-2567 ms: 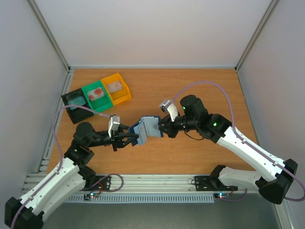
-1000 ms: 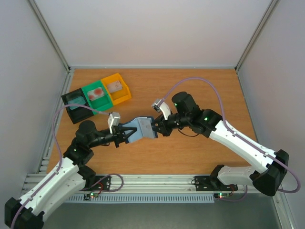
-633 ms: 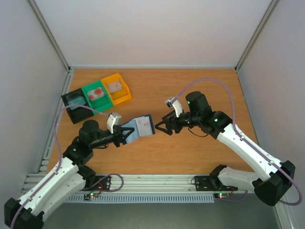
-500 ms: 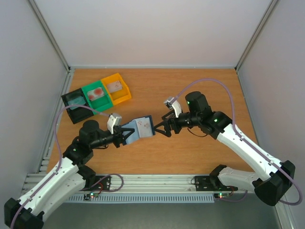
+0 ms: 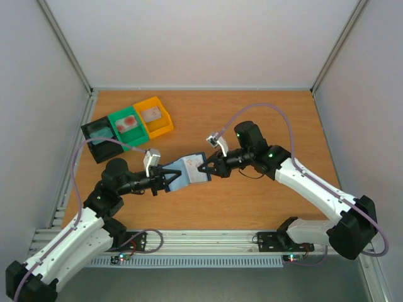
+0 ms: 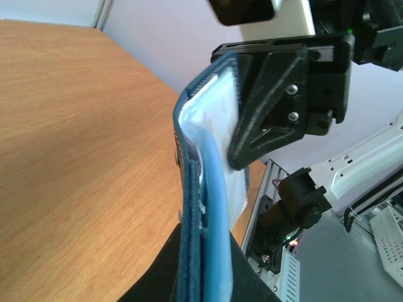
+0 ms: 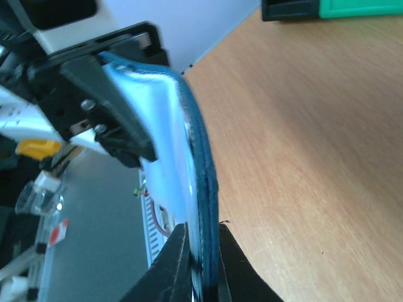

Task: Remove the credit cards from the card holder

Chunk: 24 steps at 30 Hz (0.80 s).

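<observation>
The navy card holder (image 5: 184,172) hangs open above the table between both arms. A pale credit card (image 5: 191,163) with reddish marks shows in its blue-grey pocket. My left gripper (image 5: 171,178) is shut on the holder's left end. My right gripper (image 5: 203,167) is shut on its right edge. In the left wrist view the holder (image 6: 200,207) stands edge-on in my left gripper (image 6: 204,251), with the pale card (image 6: 211,110) and the right fingers (image 6: 271,104) beyond. In the right wrist view my right gripper (image 7: 203,242) clamps the holder's edge (image 7: 203,170).
Three bins stand at the back left: black (image 5: 88,134) with a teal card, green (image 5: 114,119) with a pale card marked red, yellow (image 5: 165,128) with a pale card. Bare wooden table (image 5: 264,119) lies around; grey walls close three sides.
Half a second ago my right gripper was open just right of the holder. It has moved left and shut on the holder's right edge. My left gripper still holds the holder.
</observation>
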Available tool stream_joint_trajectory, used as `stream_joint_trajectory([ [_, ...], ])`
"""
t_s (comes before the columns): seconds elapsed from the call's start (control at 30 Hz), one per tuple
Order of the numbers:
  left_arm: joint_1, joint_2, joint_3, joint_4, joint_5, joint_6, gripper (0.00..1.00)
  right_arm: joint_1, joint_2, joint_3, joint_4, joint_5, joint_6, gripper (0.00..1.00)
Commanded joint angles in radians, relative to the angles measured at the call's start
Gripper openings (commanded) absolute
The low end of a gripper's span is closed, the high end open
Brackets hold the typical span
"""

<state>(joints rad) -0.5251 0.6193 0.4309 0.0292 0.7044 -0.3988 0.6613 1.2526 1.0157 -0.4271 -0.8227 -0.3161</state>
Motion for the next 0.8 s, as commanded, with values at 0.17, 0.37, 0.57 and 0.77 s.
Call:
stream_joint_trajectory([
  [0.17, 0.001, -0.014, 0.013, -0.123, -0.283, 0.007, 0.51, 0.004, -0.072, -0.044, 0.017, 0.039, 0.026, 0.01],
  [0.37, 0.023, -0.023, 0.033, -0.257, -0.551, 0.149, 0.65, -0.005, 0.01, 0.012, -0.075, 0.363, 0.136, 0.01],
  [0.57, 0.023, -0.044, 0.028, -0.065, -0.217, 0.188, 0.54, 0.037, 0.095, 0.094, -0.132, 0.583, 0.229, 0.01],
  [0.77, -0.017, 0.032, -0.03, 0.277, 0.098, -0.076, 0.44, 0.161, 0.091, 0.138, -0.078, 0.541, 0.16, 0.01],
])
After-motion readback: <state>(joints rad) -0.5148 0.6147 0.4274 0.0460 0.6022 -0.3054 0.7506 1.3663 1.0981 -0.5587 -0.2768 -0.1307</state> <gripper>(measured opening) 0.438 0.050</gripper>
